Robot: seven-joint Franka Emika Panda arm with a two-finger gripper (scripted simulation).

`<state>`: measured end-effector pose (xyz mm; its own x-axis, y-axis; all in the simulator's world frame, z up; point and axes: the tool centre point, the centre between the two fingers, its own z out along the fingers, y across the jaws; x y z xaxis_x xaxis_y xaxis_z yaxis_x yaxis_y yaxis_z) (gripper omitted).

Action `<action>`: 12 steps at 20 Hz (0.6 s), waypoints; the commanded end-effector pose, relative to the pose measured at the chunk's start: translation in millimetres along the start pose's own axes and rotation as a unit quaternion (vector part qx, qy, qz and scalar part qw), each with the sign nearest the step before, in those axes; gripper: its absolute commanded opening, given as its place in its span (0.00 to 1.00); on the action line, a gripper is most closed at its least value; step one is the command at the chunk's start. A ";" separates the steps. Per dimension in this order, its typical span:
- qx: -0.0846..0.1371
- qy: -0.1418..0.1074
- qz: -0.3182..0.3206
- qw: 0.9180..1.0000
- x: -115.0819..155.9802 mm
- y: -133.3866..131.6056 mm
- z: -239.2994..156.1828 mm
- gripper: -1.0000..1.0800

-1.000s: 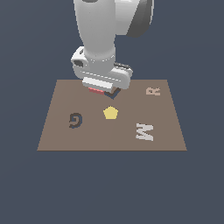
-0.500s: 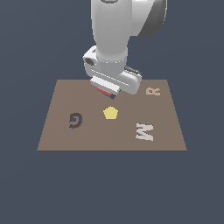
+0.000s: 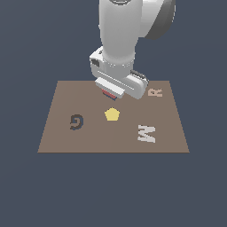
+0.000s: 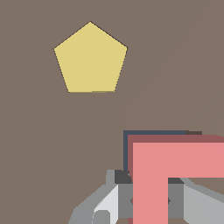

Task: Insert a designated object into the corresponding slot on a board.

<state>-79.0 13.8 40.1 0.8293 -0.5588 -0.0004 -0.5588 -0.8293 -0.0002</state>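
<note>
Red L block (image 4: 166, 166) in clenched gripper (image 4: 148, 199), seemingly just over slot (image 4: 126, 151); board (image 3: 62, 128) letters G, M, R.

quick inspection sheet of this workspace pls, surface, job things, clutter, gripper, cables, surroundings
surface: flat brown board lying on a plain dark ground.
job's things: salmon-red L block under the gripper, over the dark navy L slot; a navy edge shows beside the block, so it looks slightly offset. Whether it is seated cannot be told.
clutter: yellow pentagon near the board's middle; dark G toward the exterior view's left; pale M and R toward its right.
gripper: gripper low over the board at the block; fingers beside it; actual grip cannot be told.
cables: nothing seen.
surroundings: nothing seen beyond the uniform dark background.
</note>
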 end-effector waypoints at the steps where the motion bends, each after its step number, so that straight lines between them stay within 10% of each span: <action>1: 0.000 0.000 0.005 1.000 0.2 -1.3 -0.2 0.00; 11: 0.000 0.000 0.004 1.000 0.6 -1.6 9.9 0.00; 12: 0.000 0.000 0.004 1.000 0.6 -1.6 9.9 0.96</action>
<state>-78.0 14.7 30.8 0.8244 -0.5659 -0.0012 -0.5659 -0.8244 0.0003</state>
